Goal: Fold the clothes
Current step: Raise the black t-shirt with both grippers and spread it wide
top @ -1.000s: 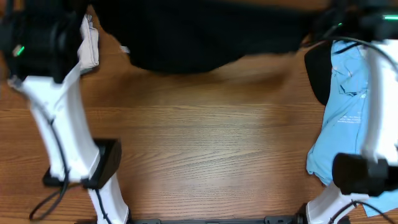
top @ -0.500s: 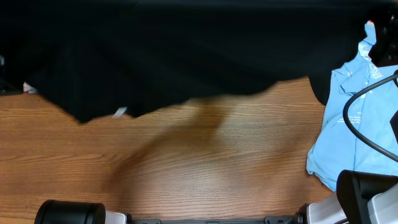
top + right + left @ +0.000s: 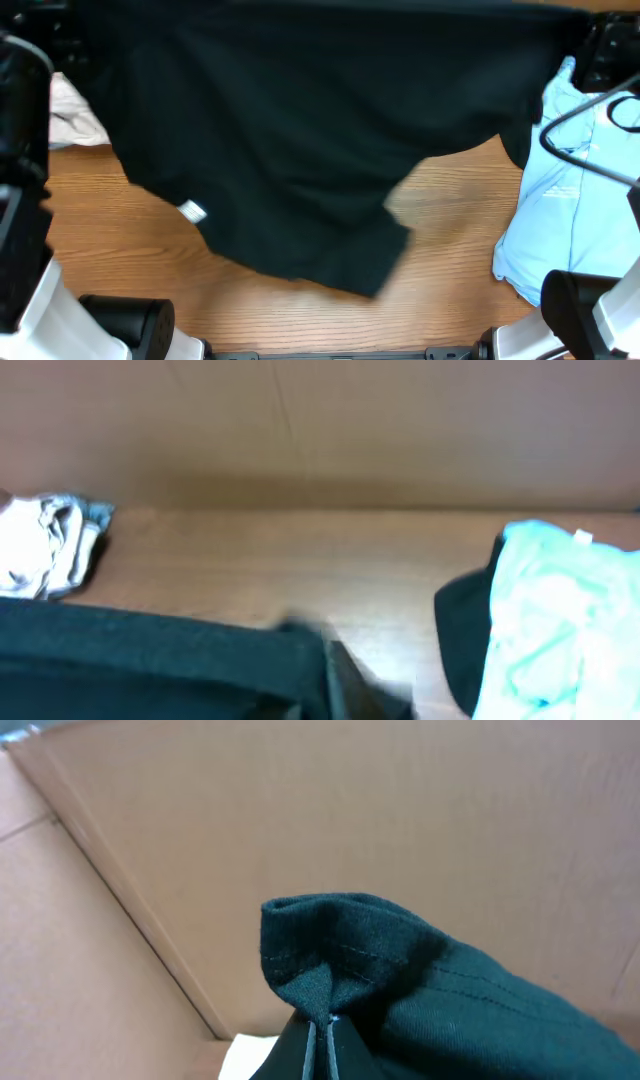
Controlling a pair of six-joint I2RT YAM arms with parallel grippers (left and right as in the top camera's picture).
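Holding the black T-shirt (image 3: 290, 150) spread over the far half of the wooden table (image 3: 450, 260), with 2 grippers at opposite ends.

Left gripper (image 3: 322, 1042): pinched fully closed on a bunched fold of stitched black hem, seen in the left wrist view against a plain tan wall (image 3: 400, 810).

Right gripper (image 3: 333, 678): closed too, on a taut band of black fabric running in from the left edge of the right wrist view to the fingers. Contact point dark and blurred.

Seen from overhead:
- Draped from the far-left corner to the far-right corner, lower edge sagging toward the near side right of centre. Resting on the wood or hanging just above it: cannot tell.
- Small white neck label (image 3: 190, 211) showing on the left part of the black fabric.
- 1 cream garment (image 3: 75, 112) crumpled at the far left, partly covered by the black fabric.
- 1 light-blue printed tee (image 3: 575, 210) heaped at the right edge, with a dark cable (image 3: 570, 150) looping over it.
- Left arm (image 3: 25, 230) standing along the left edge.
- Right arm base (image 3: 590, 305) at the near-right corner.
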